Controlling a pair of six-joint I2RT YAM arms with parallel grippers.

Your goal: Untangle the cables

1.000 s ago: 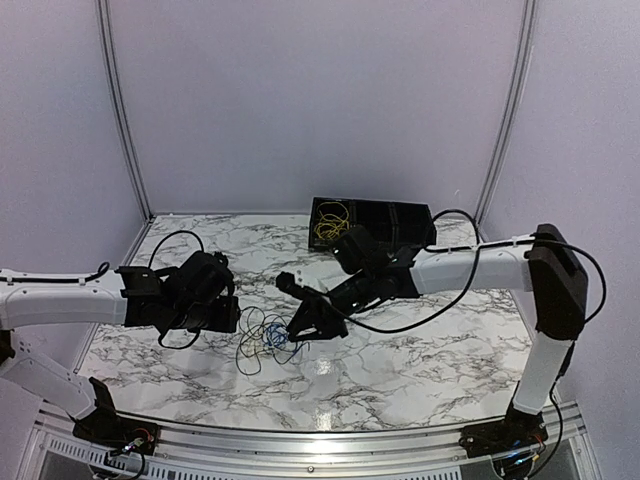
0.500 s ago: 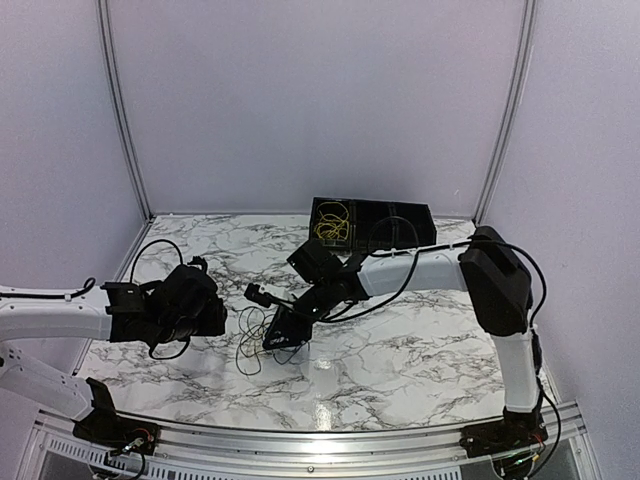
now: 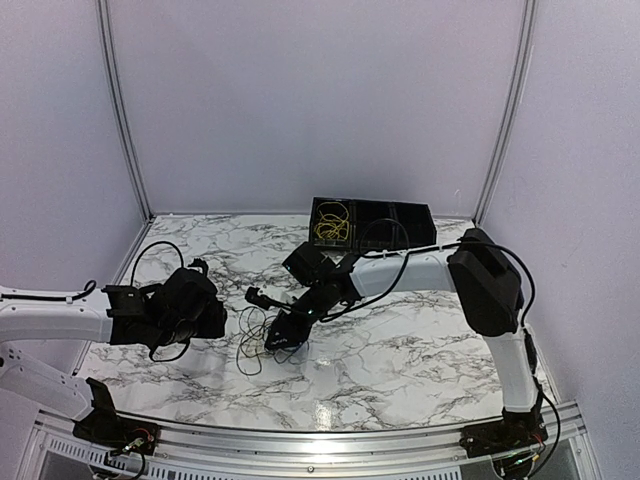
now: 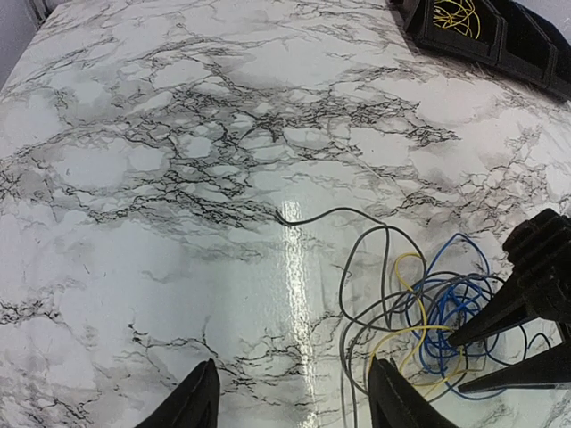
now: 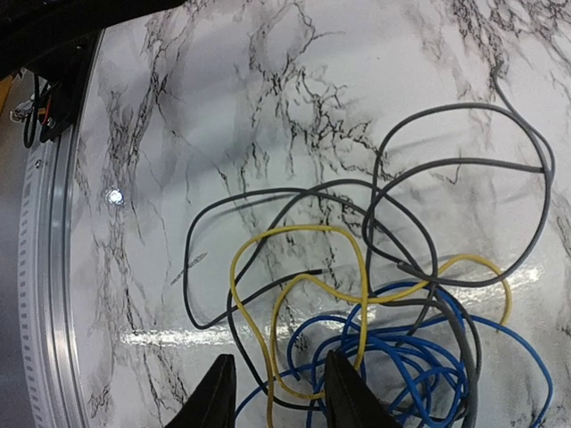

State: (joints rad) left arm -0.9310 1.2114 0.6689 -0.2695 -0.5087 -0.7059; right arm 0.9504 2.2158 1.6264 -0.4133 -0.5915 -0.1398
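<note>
The cables lie tangled in one loose pile (image 3: 262, 338) on the marble table. In the right wrist view the blue cable (image 5: 406, 357) is coiled at the lower right, the yellow cable (image 5: 357, 267) loops across it, and the grey cable (image 5: 268, 203) makes wide loops around both. My right gripper (image 5: 278, 394) is open just above the pile, with yellow and blue strands between its fingertips. It shows in the top view (image 3: 278, 336) too. My left gripper (image 4: 296, 406) is open and empty, left of the pile (image 4: 428, 312), and appears in the top view (image 3: 222, 320).
A black divided tray (image 3: 400, 225) stands at the back of the table, with another yellow wire bundle (image 3: 330, 226) in its left compartment. The tray also shows in the left wrist view (image 4: 500, 40). A metal rail (image 3: 300, 440) runs along the table's near edge.
My right gripper has swung left and down onto the pile. My left gripper has drawn back to the left, away from the cables.
</note>
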